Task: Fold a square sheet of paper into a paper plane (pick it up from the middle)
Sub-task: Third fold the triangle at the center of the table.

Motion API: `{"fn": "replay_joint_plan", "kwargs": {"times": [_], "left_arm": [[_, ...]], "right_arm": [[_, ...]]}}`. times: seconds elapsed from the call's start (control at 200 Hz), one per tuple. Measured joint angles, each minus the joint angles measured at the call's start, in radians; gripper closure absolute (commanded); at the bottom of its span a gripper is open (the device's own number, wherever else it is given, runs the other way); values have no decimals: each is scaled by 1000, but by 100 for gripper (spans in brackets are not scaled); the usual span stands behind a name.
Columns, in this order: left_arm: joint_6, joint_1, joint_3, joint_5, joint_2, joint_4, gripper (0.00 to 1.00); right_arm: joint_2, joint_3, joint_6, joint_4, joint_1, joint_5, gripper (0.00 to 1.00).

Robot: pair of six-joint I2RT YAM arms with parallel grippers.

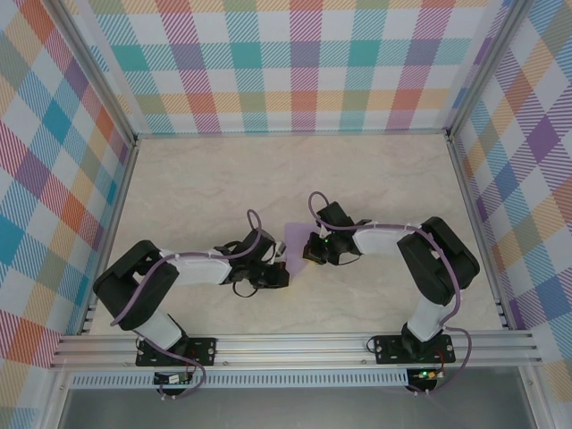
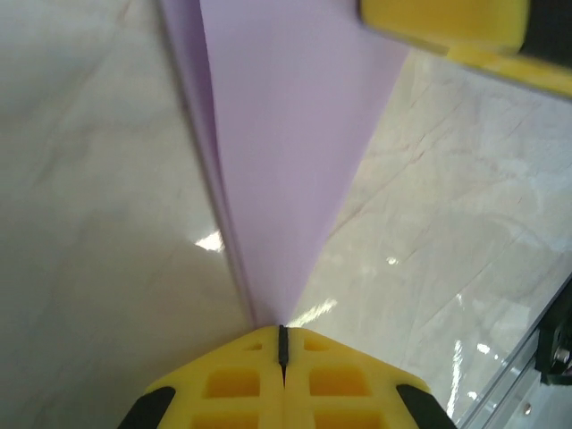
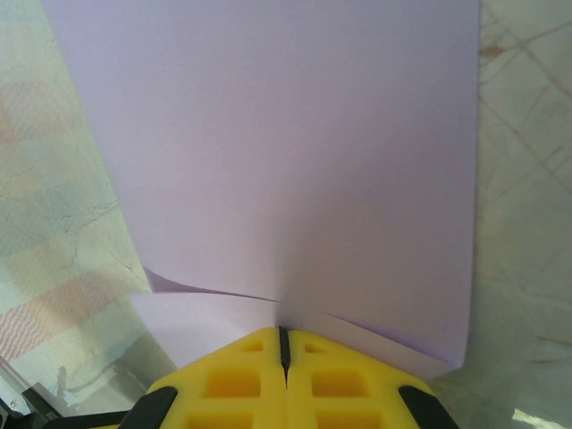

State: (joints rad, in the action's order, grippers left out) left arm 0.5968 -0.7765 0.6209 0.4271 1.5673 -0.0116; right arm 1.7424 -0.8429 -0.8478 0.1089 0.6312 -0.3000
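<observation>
The square sheet of paper [image 1: 294,243] is lavender and lies between my two grippers on the middle of the table. In the left wrist view the sheet of paper [image 2: 286,134] is doubled over and narrows down into my left gripper [image 2: 282,331], which is shut on its edge. In the right wrist view the paper [image 3: 286,152] spreads wide in two layers, and my right gripper [image 3: 284,334] is shut on its near edge. From above, the left gripper [image 1: 280,257] and right gripper [image 1: 311,249] face each other across the sheet. A paper plane is out of view.
The pale marble-look table [image 1: 268,179] is walled by checked panels on three sides. An aluminium rail [image 1: 295,344] runs along the near edge by the arm bases. A yellow finger of the right gripper [image 2: 447,22] sits at the sheet's right edge.
</observation>
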Motion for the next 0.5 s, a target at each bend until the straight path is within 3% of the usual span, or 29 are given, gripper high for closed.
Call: {"fn": "replay_joint_plan", "kwargs": {"times": [0.315, 0.41, 0.5], "left_arm": [[-3, -2, 89, -12, -52, 142, 100], [9, -2, 157, -45, -52, 136, 100], [23, -3, 209, -89, -30, 134, 100]], "right_arm": [[-1, -20, 2, 32, 0, 4, 98], [-18, -29, 2, 64, -1, 23, 87], [-60, -32, 1, 90, -3, 45, 69]]}}
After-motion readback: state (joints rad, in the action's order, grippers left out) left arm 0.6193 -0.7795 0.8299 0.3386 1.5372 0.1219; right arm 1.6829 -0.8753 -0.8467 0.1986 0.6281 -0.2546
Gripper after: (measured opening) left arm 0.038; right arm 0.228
